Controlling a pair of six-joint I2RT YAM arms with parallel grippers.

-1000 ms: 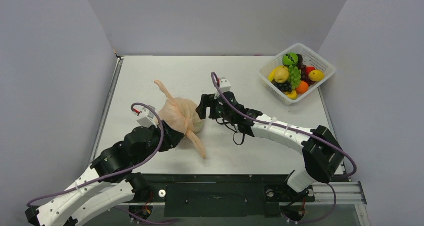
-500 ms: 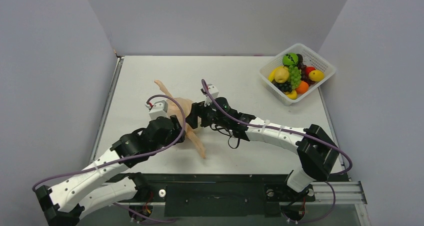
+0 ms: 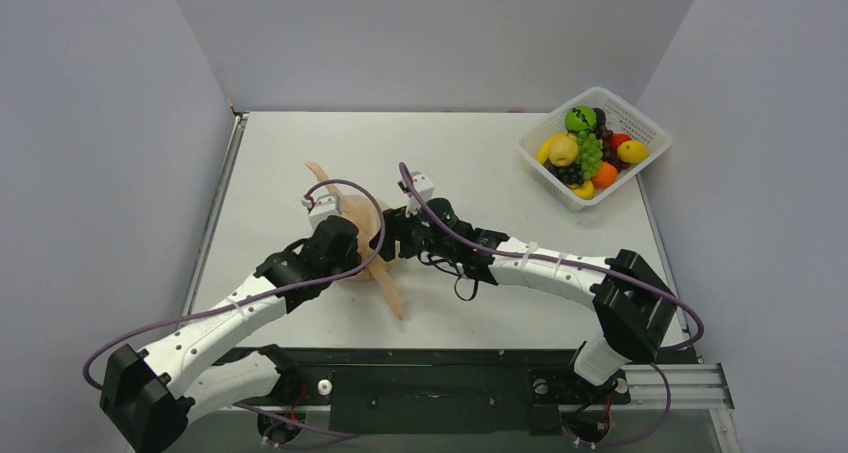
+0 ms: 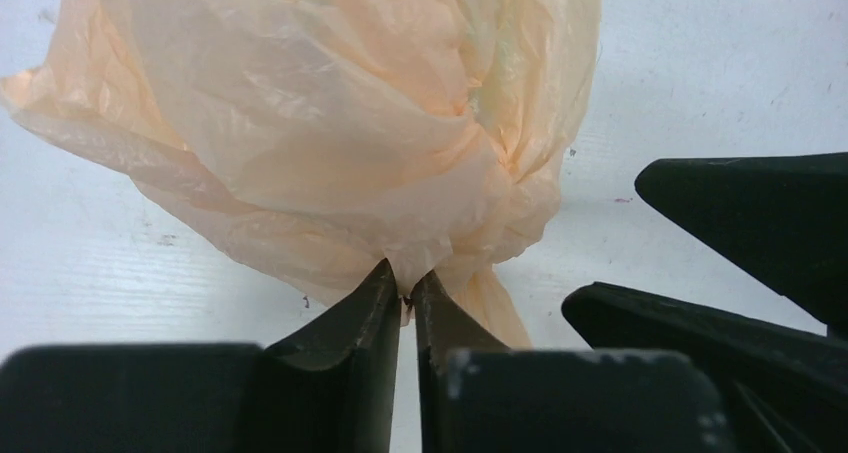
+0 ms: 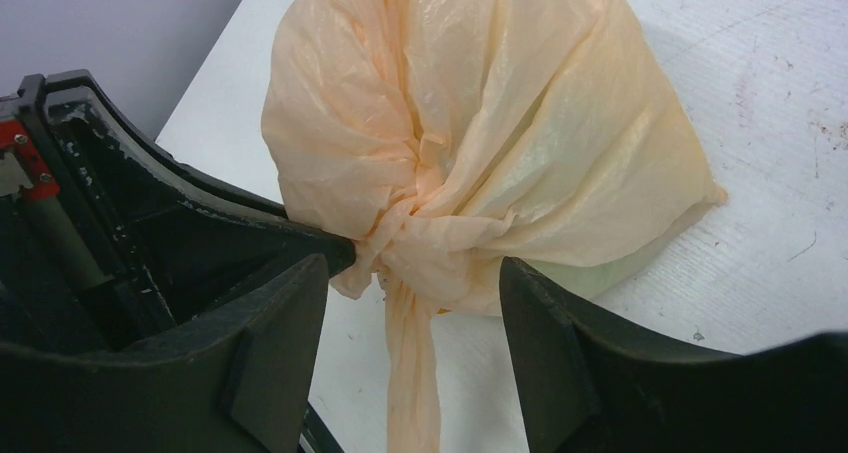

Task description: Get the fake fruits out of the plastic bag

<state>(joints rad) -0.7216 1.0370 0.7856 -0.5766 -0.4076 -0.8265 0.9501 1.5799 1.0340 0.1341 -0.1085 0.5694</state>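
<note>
Your left tool [image 4: 407, 288] was pinched narrow on a fold of the plastic bag [image 4: 330, 123] lying on the bench [image 5: 780, 123]. Your right tool [image 5: 412, 273] stood wide, jaws flanking the knot [image 5: 415, 235].

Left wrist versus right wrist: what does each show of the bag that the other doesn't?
Left wrist only: the left gripper's jaws pinched shut on a fold of the plastic bag. Right wrist only: the knot and its tail between the right gripper's open jaws. Both: the bag on the white table, the other gripper alongside.
</note>
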